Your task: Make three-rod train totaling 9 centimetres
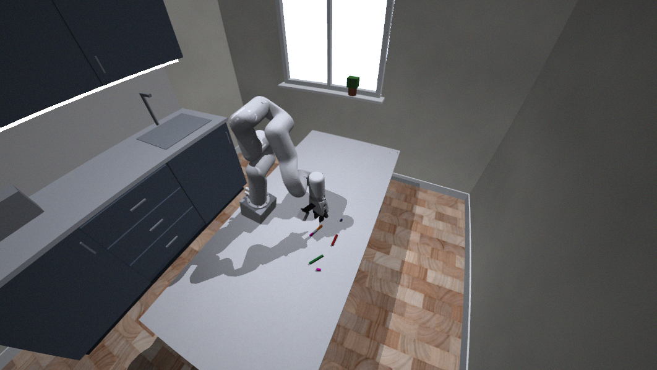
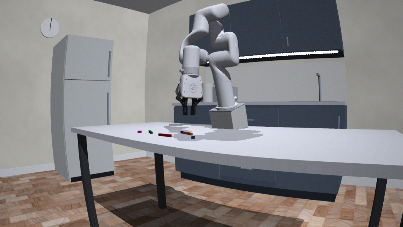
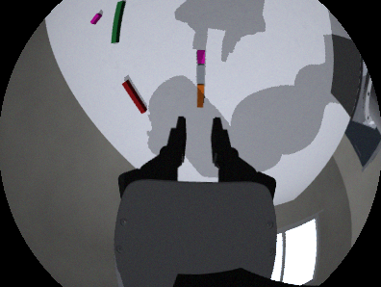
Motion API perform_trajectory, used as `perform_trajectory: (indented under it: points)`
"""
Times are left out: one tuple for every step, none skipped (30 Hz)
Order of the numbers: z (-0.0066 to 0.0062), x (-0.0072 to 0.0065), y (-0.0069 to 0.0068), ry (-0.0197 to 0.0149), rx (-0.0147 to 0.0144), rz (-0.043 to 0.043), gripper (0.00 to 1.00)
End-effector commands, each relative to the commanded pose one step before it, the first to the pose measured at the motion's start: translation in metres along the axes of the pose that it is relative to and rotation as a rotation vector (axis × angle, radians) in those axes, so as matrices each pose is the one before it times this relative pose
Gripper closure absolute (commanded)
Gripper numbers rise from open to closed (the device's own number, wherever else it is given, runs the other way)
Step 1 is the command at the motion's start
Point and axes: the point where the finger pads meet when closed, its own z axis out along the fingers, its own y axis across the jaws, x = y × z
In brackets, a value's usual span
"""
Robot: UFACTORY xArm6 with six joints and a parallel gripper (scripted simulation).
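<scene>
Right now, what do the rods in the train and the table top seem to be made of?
Orange rod, grey rod and magenta rod: probably painted wood or plastic, flat uniform colour, square edges. Table top: matte pale grey laminate, perhaps; no grain or glare.

Bright window light (image 1: 329,41), crisp shadows.

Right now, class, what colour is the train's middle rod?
Grey middle rod, clearest in the wrist view.

Magenta rod (image 3: 201,57), grey rod (image 3: 201,73) and orange rod (image 3: 199,95) lie flat, seemingly touching end to end.
</scene>
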Motion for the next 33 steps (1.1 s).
perform_trajectory:
  points:
    - [-0.00756, 0.00169, -0.00189, -0.01387, -0.03259, -0.00275, 0.0]
    - [0.0, 0.0, 0.0, 0.0, 0.0, 0.0, 0.0]
    - [0.0, 0.0, 0.0, 0.0, 0.0, 0.0, 0.0]
    - [0.0, 0.0, 0.0, 0.0, 0.0, 0.0, 0.0]
    - [0.0, 0.0, 0.0, 0.0, 0.0, 0.0, 0.0]
    - [0.0, 0.0, 0.0, 0.0, 0.0, 0.0, 0.0]
    - [0.0, 0.0, 0.0, 0.0, 0.0, 0.0, 0.0]
    - [0.0, 0.0, 0.0, 0.0, 0.0, 0.0, 0.0]
    - [0.0, 0.0, 0.0, 0.0, 0.0, 0.0, 0.0]
    - [0.0, 0.0, 0.0, 0.0, 0.0, 0.0, 0.0]
    - [0.0, 0.0, 0.0, 0.0, 0.0, 0.0, 0.0]
    - [0.0, 0.0, 0.0, 0.0, 0.0, 0.0, 0.0]
    - [0.0, 0.0, 0.0, 0.0, 0.0, 0.0, 0.0]
    - [0.0, 0.0, 0.0, 0.0, 0.0, 0.0, 0.0]
    - [0.0, 0.0, 0.0, 0.0, 0.0, 0.0, 0.0]
    - [0.0, 0.0, 0.0, 0.0, 0.0, 0.0, 0.0]
    - [0.0, 0.0, 0.0, 0.0, 0.0, 0.0, 0.0]
    - [0.0, 0.0, 0.0, 0.0, 0.0, 0.0, 0.0]
    - [0.0, 0.0, 0.0, 0.0, 0.0, 0.0, 0.0]
    - [0.0, 0.0, 0.0, 0.0, 0.0, 0.0, 0.0]
    - [0.0, 0.0, 0.0, 0.0, 0.0, 0.0, 0.0]
    - [-0.00003, 0.0, 0.0, 0.0, 0.0, 0.0, 0.0]
    - [-0.00019, 0.0, 0.0, 0.0, 0.0, 0.0, 0.0]
    - [-0.00049, 0.0, -0.00001, 0.00001, 0.00001, 0.0, 0.0]
    - [-0.00089, 0.0, -0.00001, 0.00001, 0.00001, 0.0, 0.0]
    - [-0.00136, 0.0, 0.0, 0.0, 0.0, 0.0, 0.0]
    - [-0.00187, 0.0, 0.00002, -0.00003, -0.00002, 0.0, 0.0]
    - [-0.00244, 0.0, -0.00002, 0.00003, 0.00002, 0.0, 0.0]
    - [-0.00298, 0.0, 0.00001, -0.00002, -0.00001, 0.0, 0.0]
    - [-0.00354, 0.0, 0.0, 0.0, 0.0, 0.0, 0.0]
    - [-0.00403, 0.0, -0.00001, 0.00001, 0.0, 0.0, 0.0]
    - [-0.00446, 0.0, 0.0, 0.0, 0.0, 0.0, 0.0]
    - [-0.00481, 0.0, 0.0, 0.0, 0.0, 0.0, 0.0]
